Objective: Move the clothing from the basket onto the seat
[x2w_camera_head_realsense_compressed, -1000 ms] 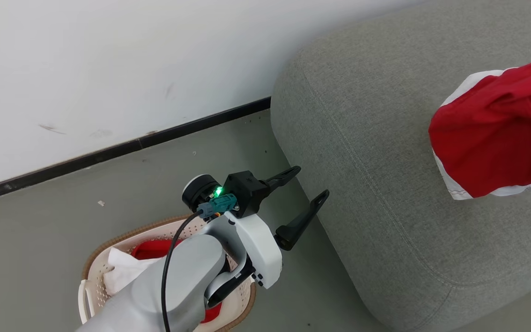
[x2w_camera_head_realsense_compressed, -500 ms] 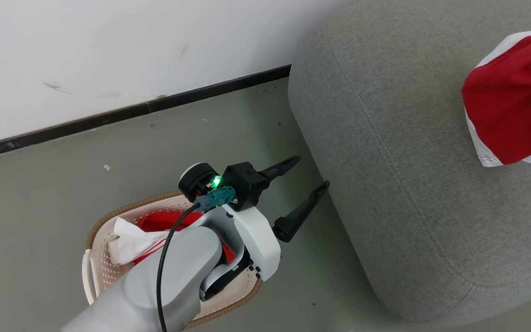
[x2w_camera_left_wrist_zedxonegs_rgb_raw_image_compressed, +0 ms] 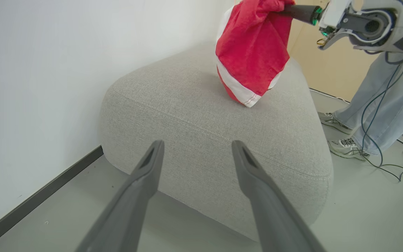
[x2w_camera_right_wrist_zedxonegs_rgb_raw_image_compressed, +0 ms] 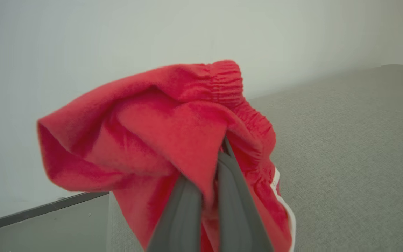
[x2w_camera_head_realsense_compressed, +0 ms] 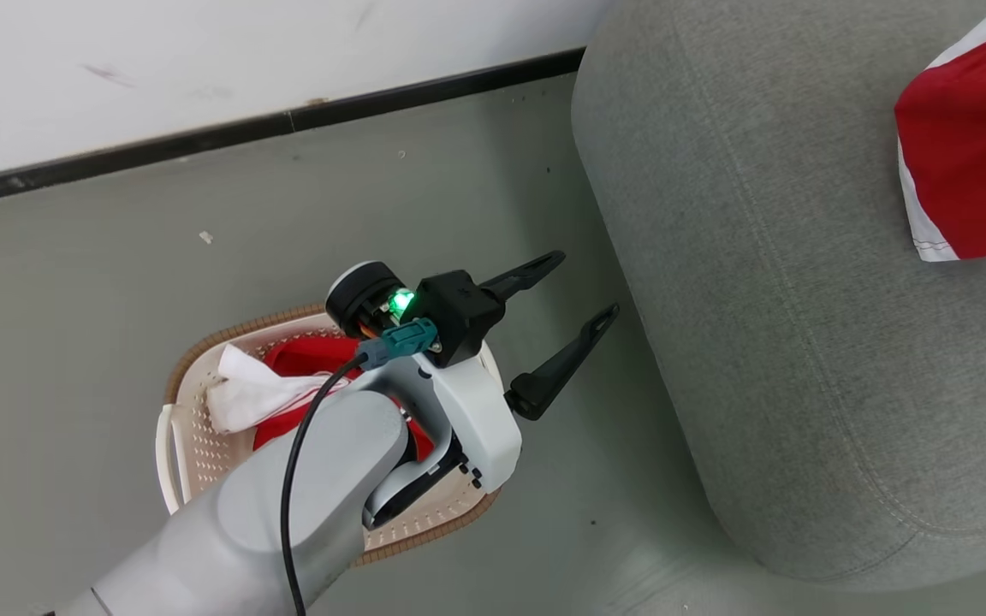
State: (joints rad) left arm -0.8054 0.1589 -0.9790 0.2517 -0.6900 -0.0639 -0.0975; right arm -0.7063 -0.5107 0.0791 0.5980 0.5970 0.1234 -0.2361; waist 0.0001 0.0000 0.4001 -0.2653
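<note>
Clothing is in two spots: the hanging piece (x2w_camera_left_wrist_zedxonegs_rgb_raw_image_compressed: 254,52), red and white, is over the seat (x2w_camera_head_realsense_compressed: 784,342), and the other piece (x2w_camera_head_realsense_compressed: 305,359) lies in the basket (x2w_camera_head_realsense_compressed: 198,445). The wall (x2w_camera_head_realsense_compressed: 116,51) is white with a black strip (x2w_camera_head_realsense_compressed: 424,90) along the bottom, and the floor (x2w_camera_head_realsense_compressed: 116,299) is grey. The seat is big and grey and sits on the floor by the wall. A person in blue jeans (x2w_camera_left_wrist_zedxonegs_rgb_raw_image_compressed: 380,101) stands past its far end, with thin wires (x2w_camera_left_wrist_zedxonegs_rgb_raw_image_compressed: 380,154) by the shoes (x2w_camera_left_wrist_zedxonegs_rgb_raw_image_compressed: 345,147). The basket is on the floor, near the seat but not touching it. The left arm (x2w_camera_head_realsense_compressed: 305,513) is above the basket and hides part of it. The hanging piece is bunched up, and its low tip is right at the seat top; I cannot tell if it touches. The right claw (x2w_camera_right_wrist_zedxonegs_rgb_raw_image_compressed: 208,182) is pinched tight on the top of this piece. The left claw (x2w_camera_head_realsense_compressed: 585,285) is spread wide with nothing in it, over the floor between basket and seat.
</note>
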